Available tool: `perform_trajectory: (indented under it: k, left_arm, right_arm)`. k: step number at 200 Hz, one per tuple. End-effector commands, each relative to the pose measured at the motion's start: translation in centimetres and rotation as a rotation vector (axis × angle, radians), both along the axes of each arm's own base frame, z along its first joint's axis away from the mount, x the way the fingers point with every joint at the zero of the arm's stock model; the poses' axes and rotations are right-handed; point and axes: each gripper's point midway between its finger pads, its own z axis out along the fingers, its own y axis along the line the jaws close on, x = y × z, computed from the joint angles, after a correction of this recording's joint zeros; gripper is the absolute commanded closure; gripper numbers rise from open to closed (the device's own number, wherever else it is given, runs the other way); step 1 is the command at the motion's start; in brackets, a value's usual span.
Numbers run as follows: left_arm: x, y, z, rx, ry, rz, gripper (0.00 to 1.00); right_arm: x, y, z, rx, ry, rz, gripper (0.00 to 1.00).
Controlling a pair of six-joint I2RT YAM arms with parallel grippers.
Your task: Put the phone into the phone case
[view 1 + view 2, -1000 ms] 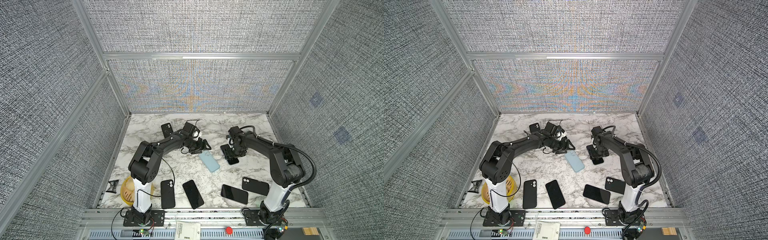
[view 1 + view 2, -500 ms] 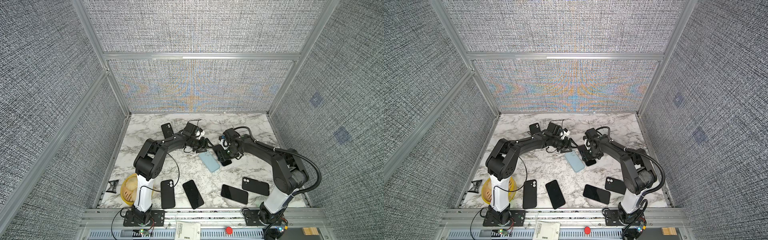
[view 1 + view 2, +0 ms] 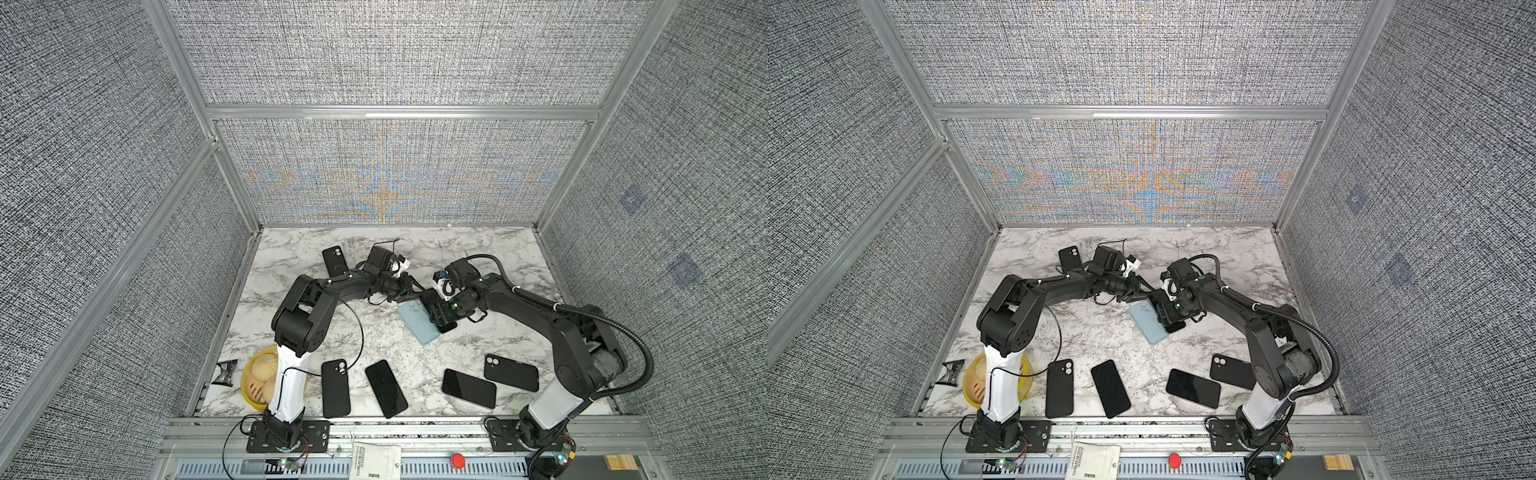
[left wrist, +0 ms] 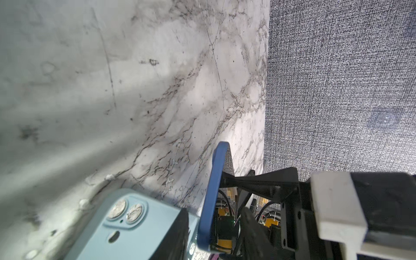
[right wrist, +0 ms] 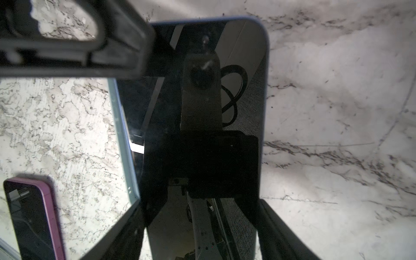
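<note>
Six black phones or cases [image 3: 334, 388], one pale blue case [image 3: 417, 328]; my right pincer [image 5: 200, 216] clasps one phone [image 5: 202, 90], while my left pincer [image 3: 409, 291] I cannot tell.

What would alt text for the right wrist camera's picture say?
A dark-screened phone with a blue rim fills the middle, clamped across its width by the right gripper over a marble table. A purple-rimmed phone lies nearby.
</note>
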Motion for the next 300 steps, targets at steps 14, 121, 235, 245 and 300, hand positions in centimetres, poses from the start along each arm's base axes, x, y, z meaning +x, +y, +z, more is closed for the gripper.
perform_trajectory:
  k: [14,121,235,245,300]
  left_arm:
    - [0.2,0.0,0.9,-0.044,-0.044,-0.004,0.68]
    - [-0.2,0.8,0.7,-0.058,-0.047,0.010,0.88]
    - [0.0,1.0,1.7,-0.100,-0.056,0.027,0.95]
    - [0.1,1.1,1.9,-0.099,-0.059,0.033,0.95]
    - [0.7,1.4,3.4,-0.170,-0.047,0.108,0.97]
  right_arm:
    - [0.4,1.1,0.6,0.043,-0.022,0.016,0.40]
    - [0.5,2.0,1.0,0.042,-0.030,0.049,0.37]
    - [0.0,1.4,2.3,0.013,-0.064,0.056,0.15]
    - [-0.1,1.4,2.8,0.023,-0.075,0.049,0.15]
    - [-0.8,0.8,9.1,0.223,-0.229,-0.158,0.16]
